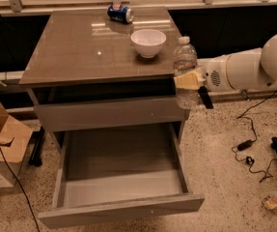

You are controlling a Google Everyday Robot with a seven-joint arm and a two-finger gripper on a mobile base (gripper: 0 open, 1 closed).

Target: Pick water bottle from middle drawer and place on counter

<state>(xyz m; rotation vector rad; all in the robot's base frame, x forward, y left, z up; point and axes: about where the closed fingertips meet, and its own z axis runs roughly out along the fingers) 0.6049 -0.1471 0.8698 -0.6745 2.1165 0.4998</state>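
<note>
Fingers (186, 79) of gripper (196, 88) clamp water bottle (184, 57) beside counter (80, 47); middle drawer (123, 210) stands open.

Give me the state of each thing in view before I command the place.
water bottle: upright, capped, held off the counter's front right corner, not yet set down
gripper: shut on the water bottle, beside the counter's right edge
middle drawer: pulled open, floor bare
counter: carries the bowl and the can
bowl: upright
soda can: lying on its side at the back
</note>
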